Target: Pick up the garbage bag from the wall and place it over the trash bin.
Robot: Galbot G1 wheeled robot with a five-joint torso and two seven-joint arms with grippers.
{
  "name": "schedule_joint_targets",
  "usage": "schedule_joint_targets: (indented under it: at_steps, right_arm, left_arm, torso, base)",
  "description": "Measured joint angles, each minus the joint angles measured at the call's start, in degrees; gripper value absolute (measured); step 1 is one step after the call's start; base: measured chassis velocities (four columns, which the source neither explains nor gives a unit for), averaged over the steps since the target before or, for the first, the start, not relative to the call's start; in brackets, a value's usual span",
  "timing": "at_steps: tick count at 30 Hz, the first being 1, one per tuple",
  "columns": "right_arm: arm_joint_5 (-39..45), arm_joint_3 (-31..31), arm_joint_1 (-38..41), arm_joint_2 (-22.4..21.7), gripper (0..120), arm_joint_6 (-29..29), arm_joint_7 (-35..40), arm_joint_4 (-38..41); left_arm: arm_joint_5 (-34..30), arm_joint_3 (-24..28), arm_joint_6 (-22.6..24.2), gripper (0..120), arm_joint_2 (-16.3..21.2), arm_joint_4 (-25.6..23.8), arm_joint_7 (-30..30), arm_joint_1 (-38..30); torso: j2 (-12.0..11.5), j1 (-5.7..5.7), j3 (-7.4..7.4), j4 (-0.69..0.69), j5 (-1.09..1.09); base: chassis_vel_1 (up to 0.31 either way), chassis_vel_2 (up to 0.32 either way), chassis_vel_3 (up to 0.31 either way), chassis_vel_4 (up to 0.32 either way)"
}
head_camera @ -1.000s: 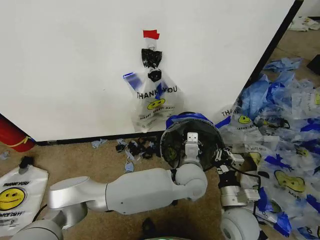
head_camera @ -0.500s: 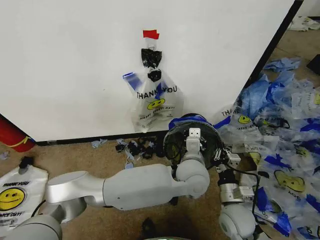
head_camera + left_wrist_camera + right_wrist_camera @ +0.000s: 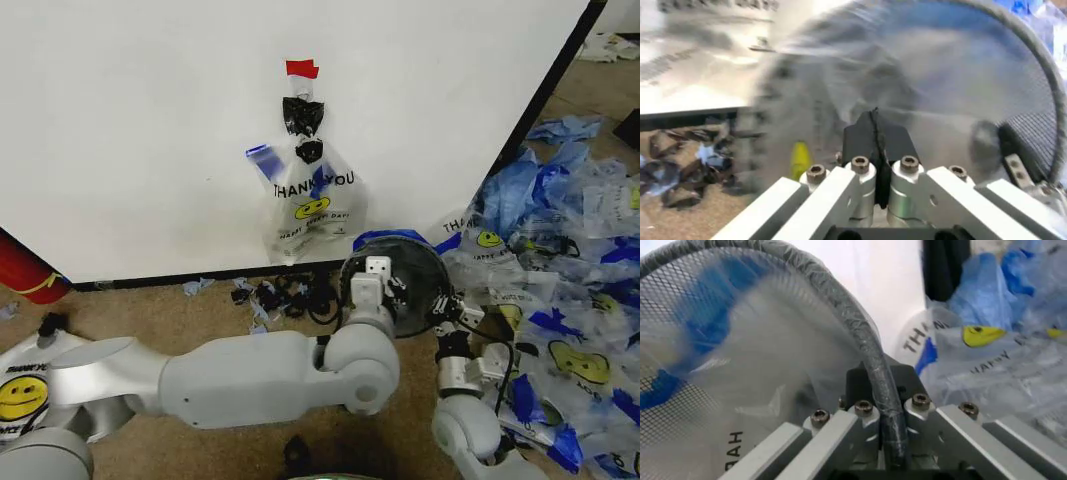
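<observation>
The trash bin (image 3: pixel 405 285) sits on the tan carpet close to the foot of the white wall (image 3: pixel 130 140), tipped so its round mouth faces the robot. It is a black wire-mesh basket with a solid rim, and thin clear plastic with blue strips already lines it. To its right a heap of blue-and-clear bags (image 3: pixel 560 270) crowds the floor, leaving little free room on that side; to its left lies open carpet with small scraps (image 3: pixel 265 297) along the wall's base.

The right gripper (image 3: pixel 885 407) is clamped on the bin's rim, the grey plastic-wrapped edge pinched between its fingers. The left gripper (image 3: pixel 875 150) is at the bin's mouth with its black fingers pressed together; whether film is caught between them cannot be told. The left arm (image 3: pixel 230 375) lies long and low across the floor in front of the robot.

The garbage bag (image 3: pixel 310 200) hangs on the wall above and to the left of the bin, its long axis vertical, knotted top under a red tape tab (image 3: pixel 302 69), with the "THANK YOU" print and yellow smiley facing outward. A flat white smiley bag (image 3: pixel 25 395) lies at the far left, near a red cylinder (image 3: pixel 25 270).
</observation>
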Motion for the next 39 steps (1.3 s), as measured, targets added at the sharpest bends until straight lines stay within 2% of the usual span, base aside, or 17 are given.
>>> schedule_joint_targets:
  at_steps: [2,5,6,9,10,13,14,19,21,24,28,36,39]
  right_arm:
    - [3.02,0.55,-0.07,-0.62,0,-0.87,0.67,1.08]
    - [14.78,1.19,-1.42,-3.60,0,-4.39,3.76,6.98]
    - [14.78,1.19,-1.42,-3.60,0,-4.39,3.76,6.98]
    - [21.87,1.28,-2.60,-5.58,0,-6.52,6.10,10.80]
    - [26.50,1.29,-3.42,-7.22,0,-8.09,8.09,14.07]
    - [31.83,1.38,-4.16,-8.88,0,-10.08,10.78,18.25]
    - [31.83,1.38,-4.16,-8.88,0,-10.08,10.78,18.25]
    - [44.48,-0.26,-4.46,-11.90,0,-16.89,18.08,26.34]
    - [45.66,-3.02,-3.75,-13.60,0,-18.19,18.69,26.35]
    - [46.00,-5.04,-2.97,-14.39,0,-18.90,18.83,25.52]
    - [45.87,-10.86,-0.25,-15.65,0,-20.06,17.97,20.45]
    - [46.14,-17.88,7.32,-13.55,0,-20.38,17.63,13.18]
    - [46.16,-18.67,8.10,-13.16,0,-20.42,17.93,12.56]
  left_arm:
    - [-0.20,-1.84,0.00,0,1.72,-1.29,0.34,0.17]
    - [-0.83,-9.06,0.09,0,6.98,-4.10,2.00,1.19]
    - [-0.83,-9.06,0.09,0,6.98,-4.10,2.00,1.19]
    - [-1.30,-13.39,0.16,0,10.19,-5.33,2.94,2.00]
    - [-1.57,-16.21,0.18,0,12.65,-5.99,3.79,2.58]
    - [-2.54,-20.14,0.18,0,15.70,-7.01,5.07,3.66]
    - [-2.54,-20.14,0.18,0,15.70,-7.01,5.07,3.66]
    - [-3.33,-29.14,0.02,0,21.92,-9.10,8.29,9.52]
    - [-2.80,-32.65,0.01,0,23.29,-10.55,9.11,13.84]
    - [-1.84,-34.49,0.05,0,23.68,-11.30,9.56,16.53]
    - [-0.17,-38.82,0.26,0,24.21,-12.35,10.37,22.04]
    - [2.26,-42.87,0.44,0,25.85,-13.13,12.04,28.61]
    - [2.60,-43.10,0.44,0,25.91,-13.24,12.17,29.29]
  torso:
    - [0.00,0.00,0.00,-0.01,0.00]
    - [0.00,0.00,0.00,-0.01,-0.01]
    - [0.00,0.00,0.00,-0.01,-0.01]
    - [0.00,0.00,0.00,0.01,-0.01]
    - [0.00,0.00,0.00,0.01,0.00]
    - [0.00,0.00,0.00,0.00,-0.02]
    - [0.00,0.00,0.00,0.00,-0.02]
    - [0.00,0.00,-0.01,0.01,0.00]
    - [0.00,0.00,-0.01,0.00,-0.04]
    - [0.00,0.00,-0.01,0.00,0.02]
    - [0.00,-0.01,-0.01,-0.01,0.01]
    - [0.00,0.00,0.00,0.01,0.01]
    - [0.00,0.00,0.00,0.01,0.00]
  base:
    - [0.000,0.000,0.000,0.000]
    - [0.000,0.000,0.000,0.000]
    - [0.000,0.000,0.000,0.000]
    - [0.000,0.000,0.000,0.000]
    - [0.000,0.000,0.000,0.000]
    - [0.000,0.000,0.000,0.000]
    - [0.000,0.000,0.000,0.000]
    - [0.000,0.000,0.000,0.000]
    - [0.000,0.000,0.000,0.000]
    - [0.000,0.000,0.000,0.000]
    - [0.000,0.000,0.000,0.000]
    - [0.000,0.000,0.000,0.000]
    - [0.000,0.000,0.000,0.000]
